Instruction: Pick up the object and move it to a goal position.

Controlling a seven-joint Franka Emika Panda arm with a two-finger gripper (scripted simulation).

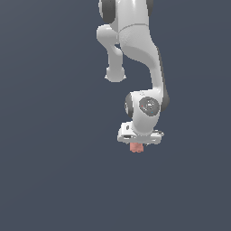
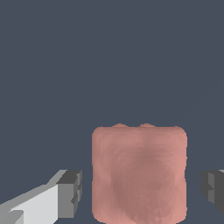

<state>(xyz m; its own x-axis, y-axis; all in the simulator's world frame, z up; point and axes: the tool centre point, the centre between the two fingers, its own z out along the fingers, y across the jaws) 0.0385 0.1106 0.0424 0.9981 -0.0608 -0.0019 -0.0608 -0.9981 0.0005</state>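
Unmarked pink object (image 2: 139,173) between gripper (image 2: 142,188) fingers (image 2: 70,192)

arm (image 1: 135,49): bent, wrist pointing down | gripper (image 2: 140,188): fingers (image 2: 70,192) spread apart, gaps either side

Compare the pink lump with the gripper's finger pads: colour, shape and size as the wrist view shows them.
Colour: the pink lump is salmon-pink; the finger pads are dark grey. Shape: the lump is rounded and slightly uneven along its edges; the pads are blocky with flat faces. Size: in the wrist view the lump looks far wider than either pad. Shared: all sit against the same plain slate background, with a visible gap between the lump and each pad.
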